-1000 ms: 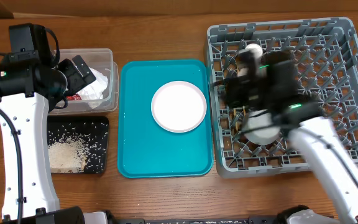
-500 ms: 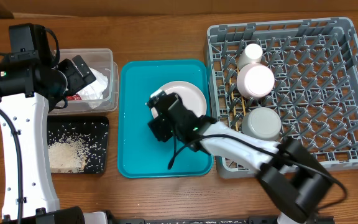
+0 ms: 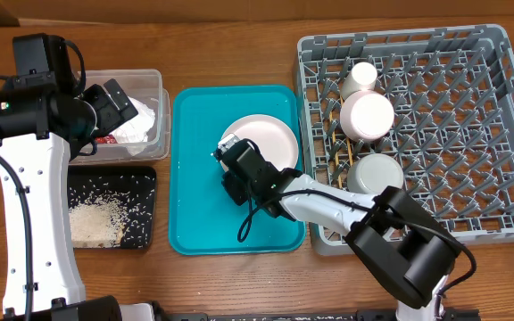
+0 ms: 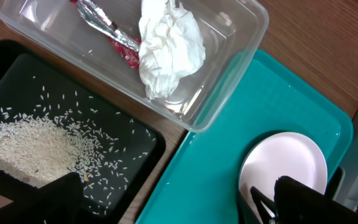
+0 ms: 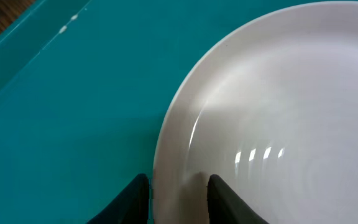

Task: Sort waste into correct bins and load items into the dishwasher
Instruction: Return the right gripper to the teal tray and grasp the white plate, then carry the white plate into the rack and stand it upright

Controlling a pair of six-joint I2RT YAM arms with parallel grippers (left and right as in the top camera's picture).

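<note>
A pale pink plate (image 3: 270,143) lies on the teal tray (image 3: 194,178); it also shows in the left wrist view (image 4: 291,162) and the right wrist view (image 5: 278,112). My right gripper (image 3: 239,172) (image 5: 179,199) straddles its lower-left rim, fingers close against it. My left gripper (image 3: 114,98) (image 4: 179,208) hangs open and empty over the clear tub (image 3: 154,80), which holds the white tissue (image 4: 169,46) and red wrapper (image 4: 107,31). Rice (image 3: 96,221) lies in the black tray (image 3: 145,209). The grey rack (image 3: 471,116) holds a white cup (image 3: 360,78), a pink bowl (image 3: 367,116), a whitish bowl (image 3: 377,176) and chopsticks (image 3: 337,162).
The clear tub and black tray stand left of the teal tray, and the rack stands right of it. My right arm stretches from the front right corner across the rack's front edge to the teal tray. Bare wooden table (image 3: 239,45) shows behind the teal tray.
My right arm left the rack, swung left over the teal tray and settled at the plate's lower-left rim. The left arm has not moved.
</note>
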